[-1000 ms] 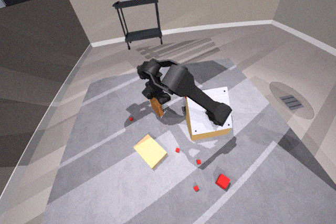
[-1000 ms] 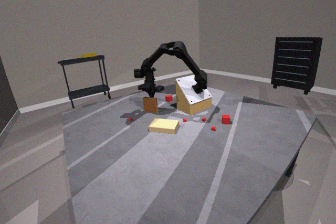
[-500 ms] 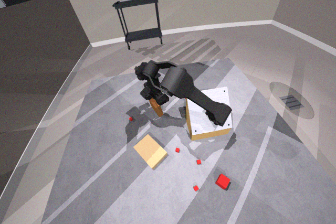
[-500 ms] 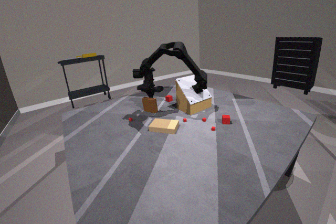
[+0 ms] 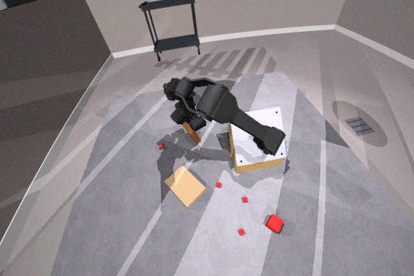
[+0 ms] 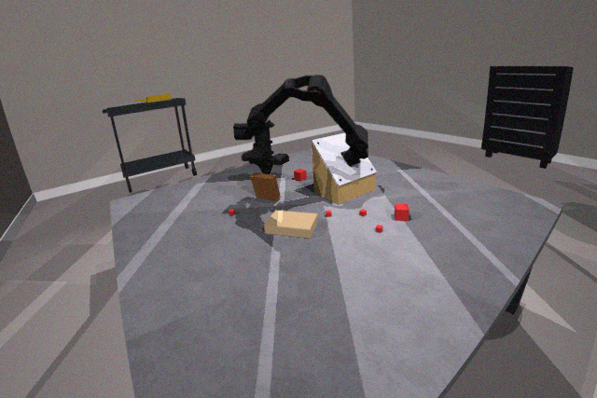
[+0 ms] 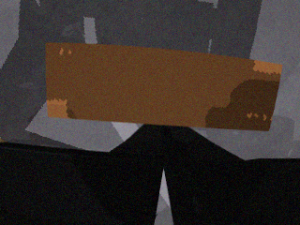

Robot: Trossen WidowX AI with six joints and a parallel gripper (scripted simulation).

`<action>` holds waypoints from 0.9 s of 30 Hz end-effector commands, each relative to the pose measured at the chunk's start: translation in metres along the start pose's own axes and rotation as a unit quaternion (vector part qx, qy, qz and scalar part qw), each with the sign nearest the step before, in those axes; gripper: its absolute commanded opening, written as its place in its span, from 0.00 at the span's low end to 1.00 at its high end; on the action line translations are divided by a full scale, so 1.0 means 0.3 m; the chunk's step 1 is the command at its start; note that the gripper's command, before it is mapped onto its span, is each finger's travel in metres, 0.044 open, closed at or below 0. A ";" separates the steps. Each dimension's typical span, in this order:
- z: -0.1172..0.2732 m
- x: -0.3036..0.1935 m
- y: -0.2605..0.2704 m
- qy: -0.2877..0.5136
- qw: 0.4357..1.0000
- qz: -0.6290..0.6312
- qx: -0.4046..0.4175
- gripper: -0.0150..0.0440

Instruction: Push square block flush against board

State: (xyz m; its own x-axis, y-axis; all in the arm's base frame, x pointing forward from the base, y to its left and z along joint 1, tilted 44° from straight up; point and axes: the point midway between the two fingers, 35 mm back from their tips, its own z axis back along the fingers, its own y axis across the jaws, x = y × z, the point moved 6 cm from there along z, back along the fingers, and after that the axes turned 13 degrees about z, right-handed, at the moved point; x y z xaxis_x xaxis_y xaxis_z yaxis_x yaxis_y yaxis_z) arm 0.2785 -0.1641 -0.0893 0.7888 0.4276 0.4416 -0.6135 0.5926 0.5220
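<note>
top view: the closed, empty hand [image 5: 190, 121] [image 6: 266, 170] [image 7: 160, 122] is behind the brown block [image 5: 191, 133] [image 6: 265, 186] [image 7: 159, 86]; next (likely mid-push) calls for low, square pressure toward the pale board [image 5: 185, 187] [image 6: 291, 223].

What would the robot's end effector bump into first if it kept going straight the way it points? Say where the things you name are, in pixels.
The end effector [image 5: 184, 121] [image 6: 265, 171] [image 7: 160, 122] points down, so probably the near top edge of the upright brown piece [image 5: 191, 132] [image 6: 265, 186] [image 7: 155, 86]. Depth is unclear; it might just miss and meet the tabletop [image 5: 116, 166] [image 6: 216, 287] [image 7: 75, 136].
</note>
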 end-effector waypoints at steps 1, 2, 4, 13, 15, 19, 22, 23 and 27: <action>0.003 0.016 -0.005 -0.001 1.000 0.000 -0.001 0.25; 0.003 0.019 -0.006 -0.001 1.000 0.000 -0.001 0.25; 0.003 0.023 -0.007 -0.001 1.000 0.000 -0.001 0.25; 0.003 0.045 -0.010 -0.002 1.000 0.000 -0.001 0.25; 0.002 0.049 -0.011 -0.002 1.000 0.000 -0.001 0.25; 0.002 0.059 -0.013 -0.002 1.000 0.000 -0.001 0.25; 0.002 0.063 -0.013 -0.002 1.000 0.000 -0.001 0.25; 0.002 0.061 -0.013 -0.002 1.000 0.000 -0.001 0.25; 0.002 0.045 -0.010 -0.002 1.000 0.000 -0.001 0.25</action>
State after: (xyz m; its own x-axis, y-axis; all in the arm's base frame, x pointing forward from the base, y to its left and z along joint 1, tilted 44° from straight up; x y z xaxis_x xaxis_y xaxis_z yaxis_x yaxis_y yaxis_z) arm 0.2932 -0.1591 -0.0839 0.7872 0.4279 0.4440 -0.6153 0.5919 0.5205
